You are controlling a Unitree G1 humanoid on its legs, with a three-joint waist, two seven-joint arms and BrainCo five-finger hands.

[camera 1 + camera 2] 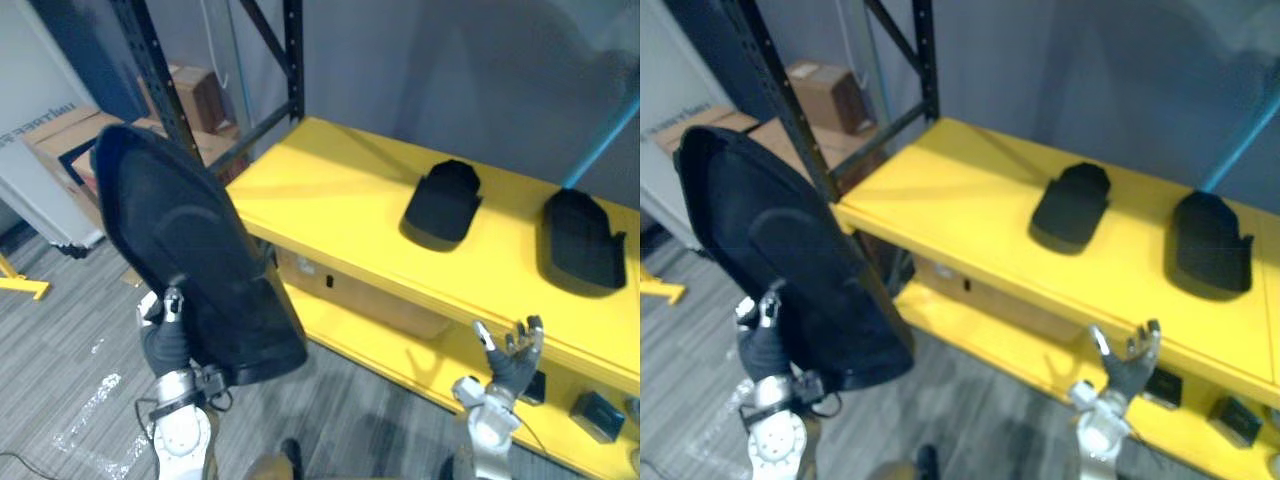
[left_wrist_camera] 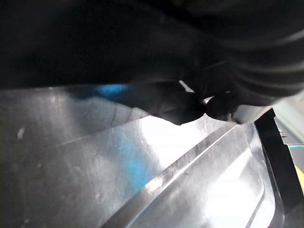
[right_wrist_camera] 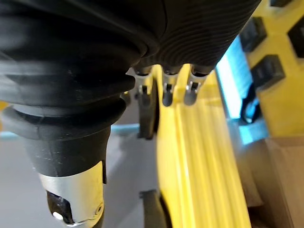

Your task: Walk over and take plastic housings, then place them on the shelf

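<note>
A large black plastic housing (image 1: pixel 190 250) stands tilted at the lower left, its glossy surface (image 2: pixel 142 180) close in the left wrist view. My left hand (image 1: pixel 165 340) grips its lower edge from beneath, fingers curled over the rim. It hangs in front of the left end of the yellow shelf (image 1: pixel 330 200). Two smaller black housings (image 1: pixel 443 200) (image 1: pixel 583 240) lie flat on the shelf's top board, towards the right. My right hand (image 1: pixel 512 350) is raised at the lower right before the shelf's front edge, fingers (image 3: pixel 166 90) straight and spread, holding nothing.
A black rack upright (image 1: pixel 292 60) with diagonal braces rises at the shelf's left end. Cardboard boxes (image 1: pixel 60 140) stand behind it at the left. Small black parts (image 1: pixel 598 415) and a cardboard box (image 1: pixel 350 290) sit on the lower yellow board. Grey wood-look plank floor (image 1: pixel 70 340) lies below.
</note>
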